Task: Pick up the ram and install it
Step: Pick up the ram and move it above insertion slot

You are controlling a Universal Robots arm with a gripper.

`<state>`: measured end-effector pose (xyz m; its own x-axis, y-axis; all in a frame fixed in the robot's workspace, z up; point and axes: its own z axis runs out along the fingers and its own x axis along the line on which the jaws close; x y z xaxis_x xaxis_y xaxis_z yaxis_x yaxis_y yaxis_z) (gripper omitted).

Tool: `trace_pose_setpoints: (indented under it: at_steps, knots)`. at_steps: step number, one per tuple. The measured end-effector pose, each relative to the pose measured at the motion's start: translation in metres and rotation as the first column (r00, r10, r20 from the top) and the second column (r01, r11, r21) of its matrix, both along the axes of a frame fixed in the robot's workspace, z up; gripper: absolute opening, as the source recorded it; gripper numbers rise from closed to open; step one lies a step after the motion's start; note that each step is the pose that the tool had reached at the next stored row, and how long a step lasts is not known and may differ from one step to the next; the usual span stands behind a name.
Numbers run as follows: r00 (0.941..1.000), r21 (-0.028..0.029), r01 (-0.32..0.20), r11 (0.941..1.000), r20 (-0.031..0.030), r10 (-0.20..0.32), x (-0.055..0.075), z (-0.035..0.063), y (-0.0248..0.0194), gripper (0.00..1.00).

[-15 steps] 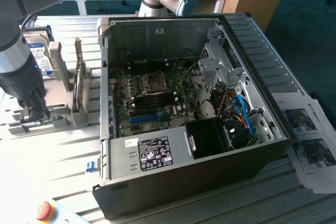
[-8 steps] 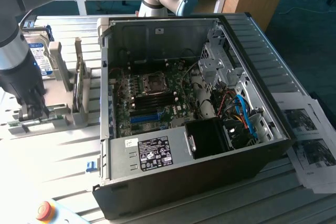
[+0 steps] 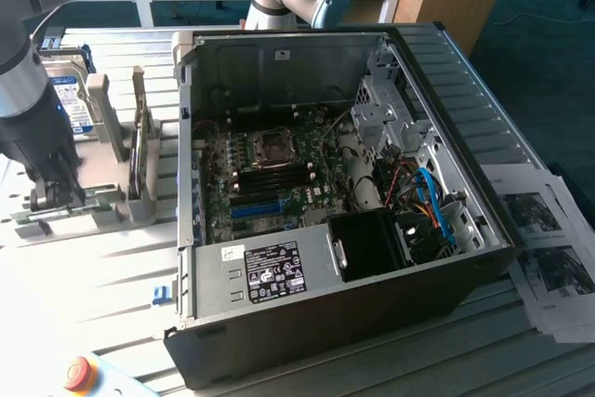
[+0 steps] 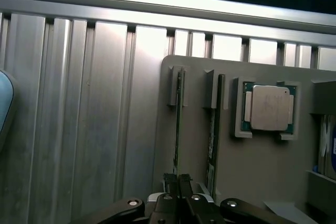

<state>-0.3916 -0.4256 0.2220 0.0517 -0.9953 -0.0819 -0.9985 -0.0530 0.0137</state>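
In the wrist view the ram (image 4: 178,124), a thin green stick, stands on edge in a slot of the grey holder (image 4: 252,171). My gripper (image 4: 177,181) sits over its near end, both fingers pressed against its sides. A second green stick (image 4: 213,129) stands in the neighbouring slot. In the exterior view my gripper (image 3: 56,202) reaches down onto the holder (image 3: 112,216) at the exterior view's left, where a strip of green (image 3: 58,217) shows. The open computer case (image 3: 446,90) lies to its right, with the black memory slots (image 3: 279,174) on the motherboard.
A processor chip (image 4: 269,107) lies in a recess of the holder. A hard drive with a blue-white label (image 3: 72,95) stands in the back part of the holder. Tall grey posts (image 3: 139,127) rise from the holder itself. Papers (image 3: 548,248) lie at the right, a red stop button (image 3: 79,374) at the front.
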Motion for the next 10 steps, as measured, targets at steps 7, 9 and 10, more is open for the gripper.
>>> trace_pose_setpoints:
  at_steps: [7,9,10]
  knots:
    - [1.0,0.0,0.0,1.0,0.0,0.0,0.0,0.0072,0.0,0.12]
    - [1.0,-0.0001,0.0,1.0,0.0,0.0,0.0,0.0095,0.0,0.12]
    - [1.0,-0.0001,0.0,1.0,0.0,0.0,0.0,0.0106,0.0,0.12]
